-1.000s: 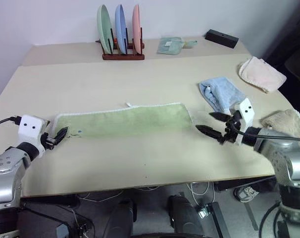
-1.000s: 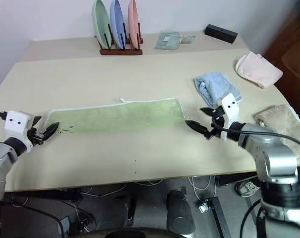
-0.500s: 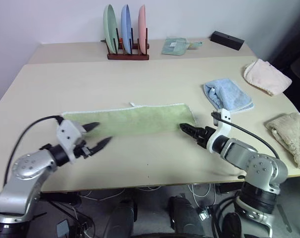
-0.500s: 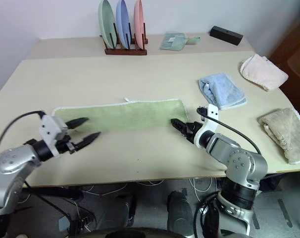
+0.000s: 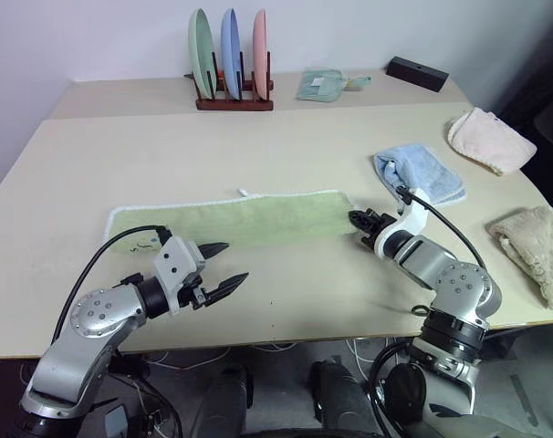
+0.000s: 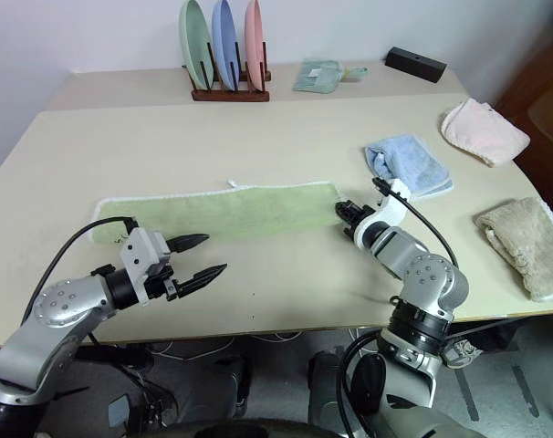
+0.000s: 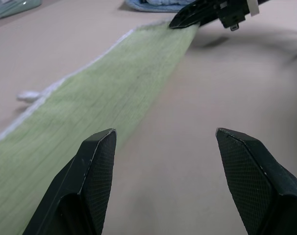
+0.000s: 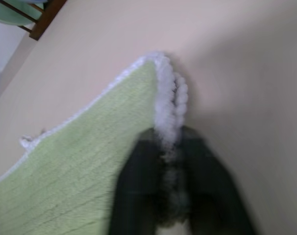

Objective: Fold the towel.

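The towel (image 5: 231, 222), a long light green strip with whitish edging, lies flat across the middle of the table, its small loop (image 5: 241, 192) on the far edge. My right gripper (image 5: 357, 219) is shut on the towel's right end; in the right wrist view the right gripper (image 8: 170, 142) pinches the white edging of the towel (image 8: 89, 166). My left gripper (image 5: 226, 265) is open and holds nothing, hovering over bare table just in front of the towel's left half. The left wrist view looks along the towel (image 7: 89, 112) toward the right gripper (image 7: 202, 12).
At the back stands a wooden rack of three plates (image 5: 231, 55), with a small green dustpan (image 5: 322, 84) and a black box (image 5: 418, 71) beside it. A light blue towel (image 5: 418, 173), a pink towel (image 5: 491, 137) and a beige towel (image 5: 532, 251) lie on the right.
My right gripper went from open beside the towel's right end to shut on its edging. My left arm swung right, from the towel's left end to in front of it.
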Motion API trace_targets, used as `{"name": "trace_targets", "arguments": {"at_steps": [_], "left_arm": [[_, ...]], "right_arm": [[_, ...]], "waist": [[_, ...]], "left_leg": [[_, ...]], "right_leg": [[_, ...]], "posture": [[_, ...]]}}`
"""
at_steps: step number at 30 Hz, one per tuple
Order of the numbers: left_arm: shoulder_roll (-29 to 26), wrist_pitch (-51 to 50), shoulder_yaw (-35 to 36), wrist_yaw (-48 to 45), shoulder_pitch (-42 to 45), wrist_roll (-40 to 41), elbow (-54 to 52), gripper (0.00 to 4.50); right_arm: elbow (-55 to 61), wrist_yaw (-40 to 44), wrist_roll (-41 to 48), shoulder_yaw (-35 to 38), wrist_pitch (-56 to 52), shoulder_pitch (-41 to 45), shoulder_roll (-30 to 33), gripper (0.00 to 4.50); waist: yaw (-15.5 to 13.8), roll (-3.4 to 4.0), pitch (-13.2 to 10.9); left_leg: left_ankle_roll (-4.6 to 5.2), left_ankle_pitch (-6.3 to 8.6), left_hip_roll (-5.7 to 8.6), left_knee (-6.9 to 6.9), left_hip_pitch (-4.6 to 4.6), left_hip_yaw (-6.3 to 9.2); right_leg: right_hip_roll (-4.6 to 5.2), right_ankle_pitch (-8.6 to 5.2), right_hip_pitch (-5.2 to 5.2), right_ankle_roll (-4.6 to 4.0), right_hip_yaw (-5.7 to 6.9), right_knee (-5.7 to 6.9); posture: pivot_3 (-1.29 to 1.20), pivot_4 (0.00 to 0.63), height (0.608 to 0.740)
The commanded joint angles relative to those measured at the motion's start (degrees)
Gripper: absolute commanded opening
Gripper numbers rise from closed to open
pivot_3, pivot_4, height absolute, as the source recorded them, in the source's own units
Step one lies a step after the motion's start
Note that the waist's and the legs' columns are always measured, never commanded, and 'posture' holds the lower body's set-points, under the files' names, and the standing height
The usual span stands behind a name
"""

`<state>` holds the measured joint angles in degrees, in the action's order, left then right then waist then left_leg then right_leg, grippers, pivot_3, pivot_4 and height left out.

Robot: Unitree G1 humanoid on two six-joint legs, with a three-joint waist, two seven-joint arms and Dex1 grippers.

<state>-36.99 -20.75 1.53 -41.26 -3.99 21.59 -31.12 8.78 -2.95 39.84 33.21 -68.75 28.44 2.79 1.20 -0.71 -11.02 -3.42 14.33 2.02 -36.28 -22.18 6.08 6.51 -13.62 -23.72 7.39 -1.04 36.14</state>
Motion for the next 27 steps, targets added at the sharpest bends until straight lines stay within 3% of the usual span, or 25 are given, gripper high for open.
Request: {"name": "trace_targets", "arguments": {"at_steps": [1, 6, 8, 15, 20, 27], "left_arm": [[0.6, 1.6, 0.6, 0.5, 0.6, -0.8, 0.5, 3.32], [1.2, 3.1, 0.2, 0.1, 1.6, -2.1, 3.0, 3.32], [1.3, 3.9, 0.1, 0.1, 2.2, -2.8, 4.1, 3.32], [1.8, 5.0, 0.3, 0.5, 3.4, -3.8, 5.9, 3.32], [2.2, 4.8, 0.3, 1.2, 2.8, -4.2, 5.1, 3.32], [2.7, 4.0, 0.5, 2.8, 0.9, -4.4, 2.9, 3.32]], "right_arm": [[5.2, 1.9, 2.3, 1.5, 0.6, 0.9, 6.5, 0.05], [7.4, 6.4, 4.7, 1.6, -0.6, 0.9, 17.6, 0.05], [9.2, 10.1, 4.6, -2.2, -0.2, 1.1, 22.1, 0.05], [20.0, 26.4, -1.2, -30.1, 7.7, 1.4, 32.9, 0.05], [13.2, 25.0, -8.3, -42.3, 11.8, 3.6, 26.9, 0.05], [7.3, 25.2, -14.3, -45.5, 15.5, 3.0, 23.5, 0.05]], "waist": [[-0.3, 0.02, 0.0], [-0.2, 0.02, 0.0], [0.1, 0.04, 0.0], [1.3, 0.06, 0.0], [1.1, -0.01, 0.0], [0.5, -0.01, 0.0]], "left_leg": [[0.0, 0.0, 0.01, -0.02, -0.02, 0.0], [0.01, 0.0, 0.0, 0.0, -0.05, 0.01], [0.01, 0.0, -0.01, 0.02, -0.04, 0.01], [0.02, 0.01, -0.06, 0.09, -0.03, 0.03], [0.01, 0.01, -0.04, 0.0, -0.1, 0.04], [0.01, 0.0, 0.0, 0.01, -0.19, 0.07]], "right_leg": [[0.01, 0.0, 0.01, 0.0, 0.01, -0.02], [0.02, -0.04, 0.01, -0.06, 0.05, -0.06], [0.0, -0.05, 0.01, -0.08, 0.04, -0.05], [-0.03, -0.05, 0.0, -0.04, 0.07, -0.07], [-0.01, -0.05, -0.01, -0.03, 0.08, -0.1], [0.02, -0.02, -0.11, 0.02, 0.08, -0.11]], "posture": [[0.0, 0.15, 0.74], [0.0, 0.15, 0.74], [0.0, 0.15, 0.74], [0.0, 0.15, 0.74], [0.0, 0.15, 0.74], [0.0, 0.15, 0.74]]}}
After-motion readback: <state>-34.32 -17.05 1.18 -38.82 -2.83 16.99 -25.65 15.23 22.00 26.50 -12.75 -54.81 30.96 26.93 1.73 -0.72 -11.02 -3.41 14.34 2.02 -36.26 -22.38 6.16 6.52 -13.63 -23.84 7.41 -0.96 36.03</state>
